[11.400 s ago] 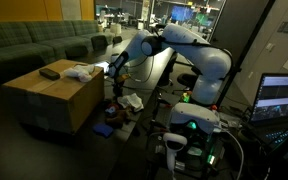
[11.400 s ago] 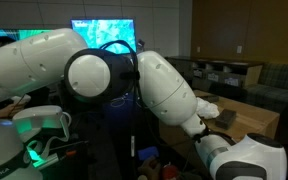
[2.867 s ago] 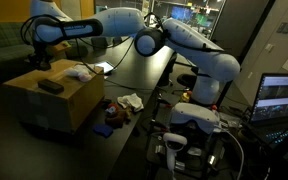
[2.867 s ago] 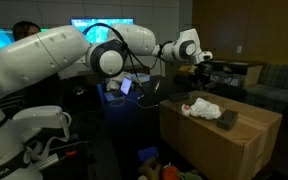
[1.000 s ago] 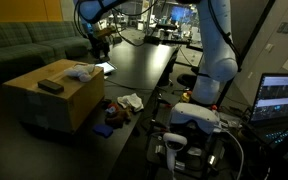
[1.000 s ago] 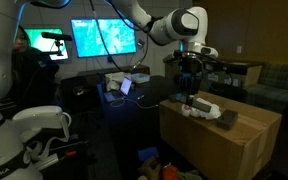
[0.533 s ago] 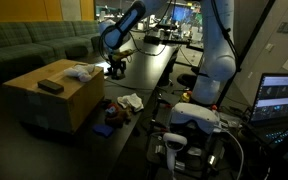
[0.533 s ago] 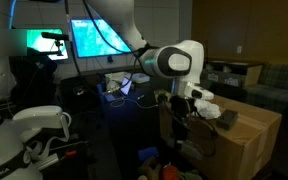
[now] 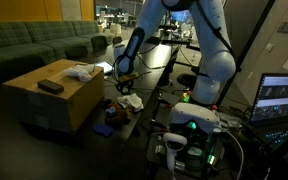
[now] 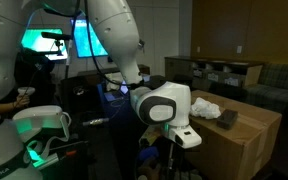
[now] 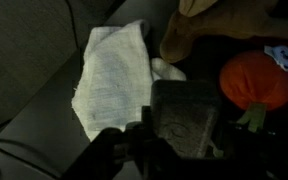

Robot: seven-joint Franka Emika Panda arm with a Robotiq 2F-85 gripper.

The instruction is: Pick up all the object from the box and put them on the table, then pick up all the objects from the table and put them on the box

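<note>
Wrist view gives me a blurred, dark look straight down. My fingers point(image 11: 184, 115) fill the lower middle of the picture as one dark mass. They stand apart, and I can make out a dark grey block between them. A white cloth point(image 11: 112, 68) lies crumpled at about 10 o'clock from them. A round red item point(image 11: 256, 80) sits at about 2 o'clock, and a tan-brown item point(image 11: 219, 18) at 12 to 1 o'clock along the top edge. The cloth runs right up to the fingers' outline, but I cannot say whether they touch.

In an exterior view the arm point(image 9: 199, 40) bends down from above. The fingers point(image 9: 122, 90) hang just over the near edge of the black desk point(image 9: 152, 68), beside the box point(image 9: 44, 108). On the desk below them the white cloth point(image 9: 131, 101) lies at about 5 o'clock and the small red and brown items point(image 9: 111, 108) at about 6 o'clock. A blue piece point(image 9: 104, 128) lies nearer the camera. On the box top I see a dark blocky item point(image 9: 50, 87) and a pale cloth point(image 9: 79, 71), apart from each other.

In an exterior view the wrist housing point(image 10: 162, 105) blocks my sight of the desk. The box point(image 10: 239, 145) stands at 3 o'clock from it, with the pale cloth point(image 10: 204, 107) and the dark blocky item point(image 10: 227, 118) on top.
</note>
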